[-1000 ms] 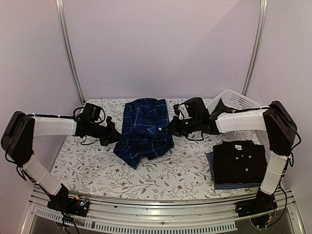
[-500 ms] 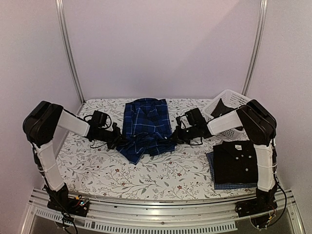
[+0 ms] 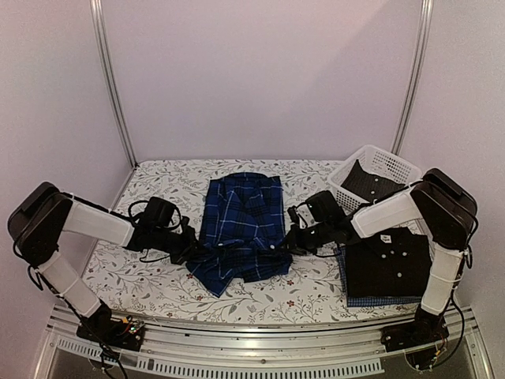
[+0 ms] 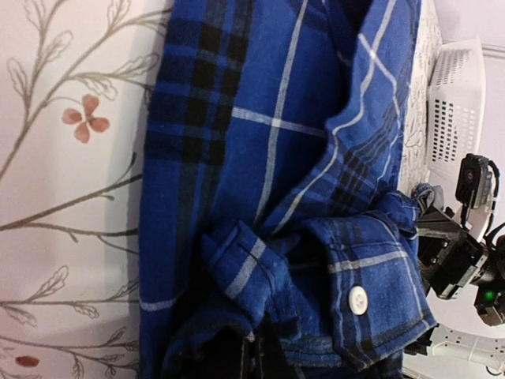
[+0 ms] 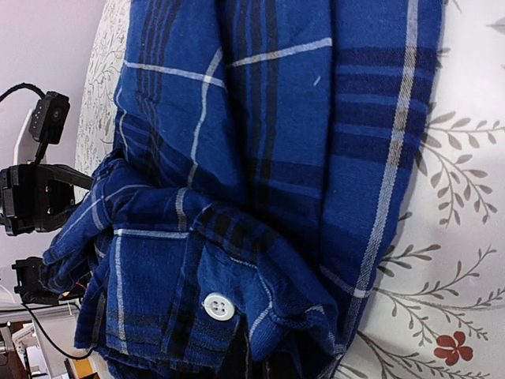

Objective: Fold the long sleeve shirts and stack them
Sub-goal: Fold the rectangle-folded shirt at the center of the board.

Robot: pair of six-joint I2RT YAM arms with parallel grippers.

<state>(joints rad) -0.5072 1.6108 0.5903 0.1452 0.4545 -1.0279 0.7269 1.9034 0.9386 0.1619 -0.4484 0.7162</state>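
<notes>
Near the middle of the table (image 3: 158,276), toward its near side, the left gripper (image 3: 185,246) and right gripper (image 3: 288,243) are both clamped shut on the near end of the plaid shirt (image 3: 245,213), one at each side. Bunched cloth and a buttoned cuff (image 4: 357,299) crowd around each pinch. The plaid shirt lies lengthwise with its collar at the far end, flat there and rumpled near the fingers. To the right, close to the near edge, a folded black shirt (image 3: 387,260) sits on a folded check shirt (image 3: 347,299), of which only a strip shows. A white basket (image 3: 388,160) stands at the far right with dark cloth (image 3: 367,181) in it.

The step in hand looks like folding the plaid shirt, which is not yet on the stack. The next move probably calls for both grippers to open and let go of the near end.

Both wrist views hide the fingertips under cloth, so how many layers each pinch holds cannot be told. The lie of the sleeves is lost in the rumple. What the dark cloth in the basket is cannot be made out.
</notes>
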